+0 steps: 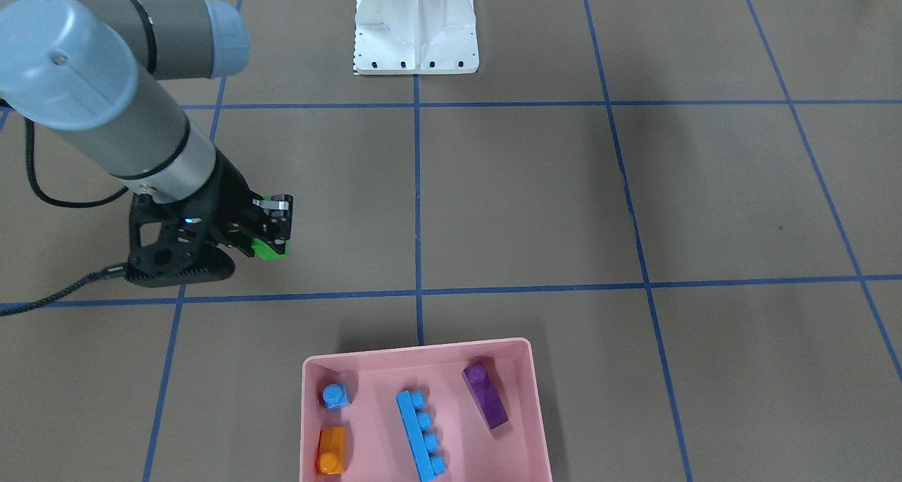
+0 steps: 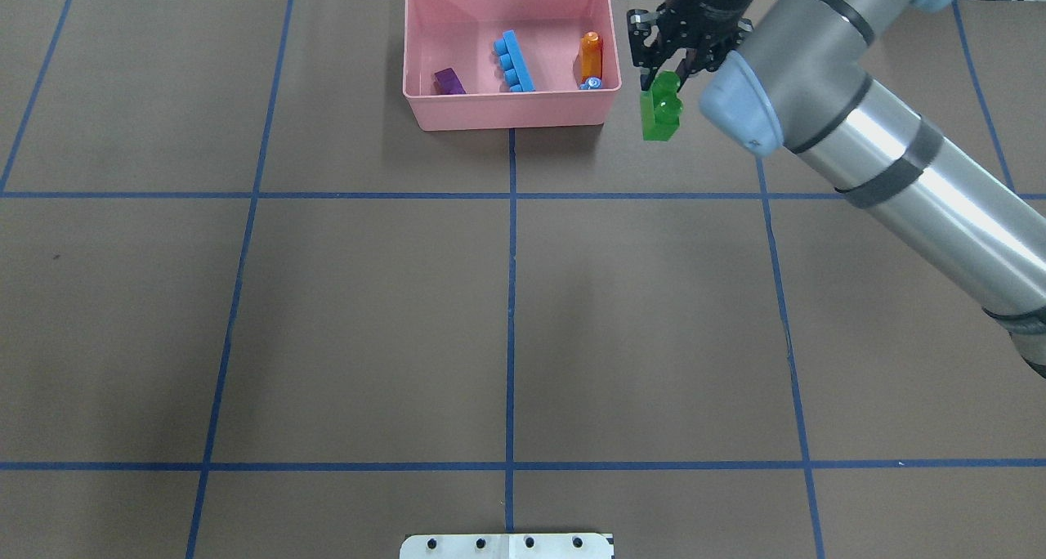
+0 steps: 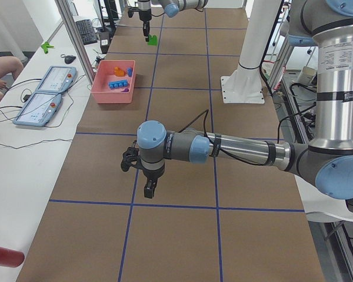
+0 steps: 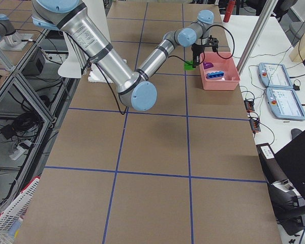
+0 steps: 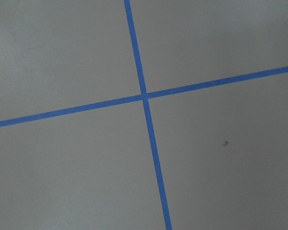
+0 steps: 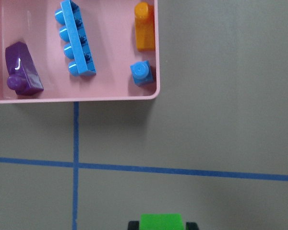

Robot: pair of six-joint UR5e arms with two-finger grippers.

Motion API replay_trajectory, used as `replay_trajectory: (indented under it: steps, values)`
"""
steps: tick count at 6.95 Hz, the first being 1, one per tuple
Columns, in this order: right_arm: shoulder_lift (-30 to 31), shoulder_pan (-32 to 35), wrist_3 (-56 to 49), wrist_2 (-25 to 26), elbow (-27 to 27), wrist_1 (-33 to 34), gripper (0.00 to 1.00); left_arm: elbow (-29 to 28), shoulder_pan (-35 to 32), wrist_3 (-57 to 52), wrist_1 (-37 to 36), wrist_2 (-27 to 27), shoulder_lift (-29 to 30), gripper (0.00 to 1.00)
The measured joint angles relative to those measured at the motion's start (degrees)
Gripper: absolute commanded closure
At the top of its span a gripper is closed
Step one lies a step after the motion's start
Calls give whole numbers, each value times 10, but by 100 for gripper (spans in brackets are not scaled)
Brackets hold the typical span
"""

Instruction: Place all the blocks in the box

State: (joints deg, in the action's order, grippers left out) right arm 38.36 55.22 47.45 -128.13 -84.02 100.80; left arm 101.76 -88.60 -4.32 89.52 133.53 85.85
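Note:
My right gripper (image 1: 276,234) is shut on the green two-stud brick (image 1: 272,250) and holds it above the table, beside the pink box (image 1: 416,351). In the overhead view the green brick (image 2: 661,109) hangs under the right gripper (image 2: 666,73), just right of the box (image 2: 507,109). The orange brick (image 1: 331,451), tiny blue brick (image 1: 336,395), long blue brick (image 1: 421,435) and purple brick (image 1: 485,395) lie inside the box. The right wrist view shows the green brick (image 6: 162,222) at its bottom edge. My left gripper (image 3: 150,188) shows only in the exterior left view, and I cannot tell whether it is open or shut.
The white robot base (image 1: 416,24) stands at the robot's side of the table. Blue tape lines (image 5: 144,96) grid the brown table. Two tablets (image 3: 50,79) lie on the side table past the box.

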Motion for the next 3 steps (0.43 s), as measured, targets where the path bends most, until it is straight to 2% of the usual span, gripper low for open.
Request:
replay_trajectory:
  steps: [2, 3]
  values:
    - [-132, -13, 3, 37, 175, -20, 100, -1, 0, 6, 0, 24, 0, 0]
    - [-163, -17, 12, 51, 239, -68, 100, -1, 0, 9, 1, 30, 0, 0]
